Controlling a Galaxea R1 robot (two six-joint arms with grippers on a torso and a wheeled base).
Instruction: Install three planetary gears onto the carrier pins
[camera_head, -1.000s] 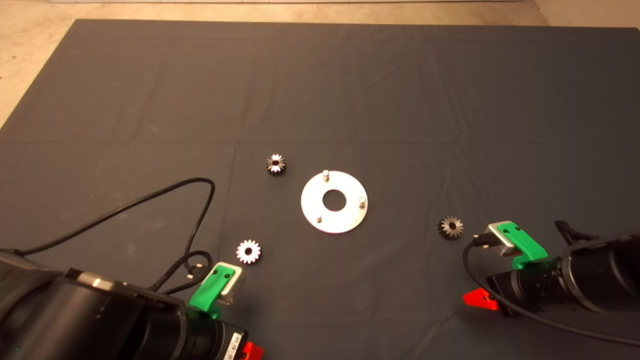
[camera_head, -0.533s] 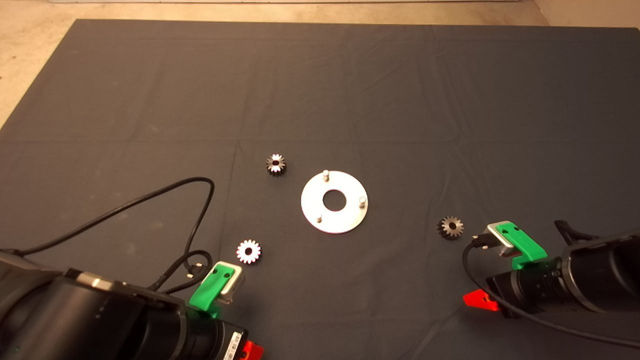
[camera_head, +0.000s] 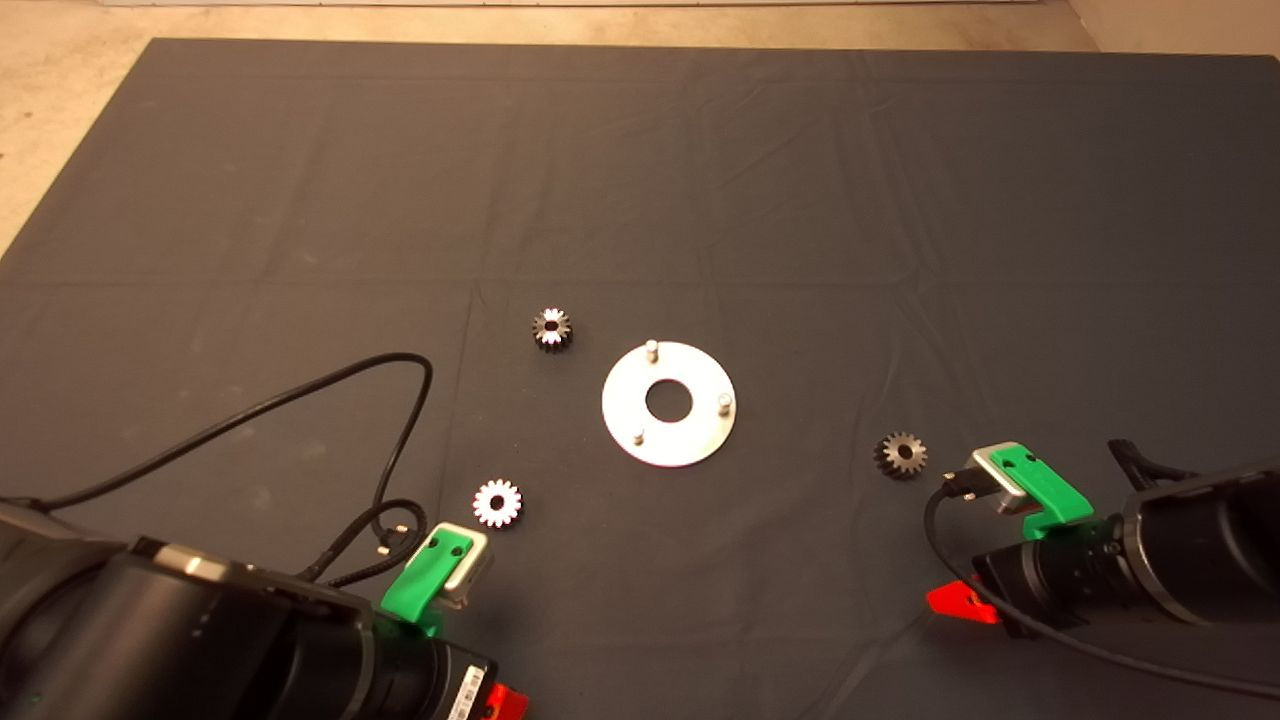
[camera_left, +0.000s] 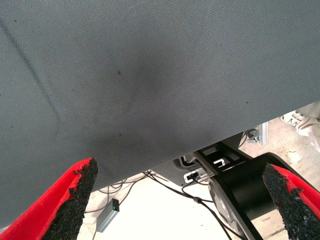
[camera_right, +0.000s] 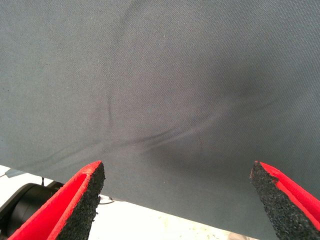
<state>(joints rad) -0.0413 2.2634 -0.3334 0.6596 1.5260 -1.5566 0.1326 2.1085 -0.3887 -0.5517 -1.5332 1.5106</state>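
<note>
A shiny round disc (camera_head: 668, 403) with a large centre hole lies mid-mat, carrying three upright carrier pins (camera_head: 651, 348), (camera_head: 726, 401), (camera_head: 638, 436), all bare. Three planetary gears lie loose on the mat: one beyond the disc's left (camera_head: 552, 329), a bright one near the front left (camera_head: 497, 503), a dark one to the right (camera_head: 901, 455). My left gripper (camera_left: 180, 200) waits at the lower left, open over bare mat near its front edge. My right gripper (camera_right: 177, 200) waits at the lower right, open over bare mat, just in front of the dark gear.
A black cable (camera_head: 300, 400) loops across the mat from the left arm, close to the bright gear. The mat (camera_head: 700, 180) has creases. Past its front edge the left wrist view shows floor, cables and a person's shoe (camera_left: 305, 122).
</note>
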